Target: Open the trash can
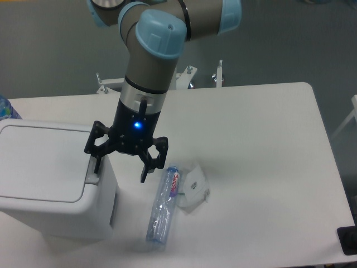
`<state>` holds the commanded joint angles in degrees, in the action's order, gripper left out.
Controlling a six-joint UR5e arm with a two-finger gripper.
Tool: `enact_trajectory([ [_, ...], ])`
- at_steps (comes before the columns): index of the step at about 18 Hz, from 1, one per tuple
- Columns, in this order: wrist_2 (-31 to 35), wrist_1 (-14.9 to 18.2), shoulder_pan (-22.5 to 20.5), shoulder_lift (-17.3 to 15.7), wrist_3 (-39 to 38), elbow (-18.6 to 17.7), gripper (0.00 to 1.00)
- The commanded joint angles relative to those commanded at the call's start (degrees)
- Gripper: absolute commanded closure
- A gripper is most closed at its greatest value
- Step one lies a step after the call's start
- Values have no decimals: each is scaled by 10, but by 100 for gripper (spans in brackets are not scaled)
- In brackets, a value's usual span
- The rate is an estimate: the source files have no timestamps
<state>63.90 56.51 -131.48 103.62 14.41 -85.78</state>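
Observation:
The trash can (pixel 47 173) is a large white boxy bin at the left of the table, its flat lid shut. Its grey push-button tab (pixel 92 170) runs along the lid's right edge. My gripper (pixel 119 170) is open and empty, fingers pointing down. Its left fingertip (pixel 95 166) is over the grey tab at the bin's right edge; whether it touches I cannot tell. Its right fingertip (pixel 143 177) hangs over the table between the bin and the bottle.
A clear plastic bottle (pixel 162 205) lies on the table right of the bin. A crumpled white wrapper (pixel 193 186) lies beside it. A blue-topped object (pixel 6 108) shows at the far left edge. A dark object (pixel 348 240) sits at the bottom right corner.

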Motion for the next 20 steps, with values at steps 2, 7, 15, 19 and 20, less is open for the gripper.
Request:
enact_trajectory([
  [2, 1, -1, 0, 0, 0, -1, 0],
  [7, 6, -2, 0, 4, 0, -3, 0],
  [15, 5, -6, 0, 4, 3, 10, 0],
  [19, 13, -11, -12, 4, 8, 18, 0],
  [20, 20, -11, -19, 5, 11, 19, 0],
])
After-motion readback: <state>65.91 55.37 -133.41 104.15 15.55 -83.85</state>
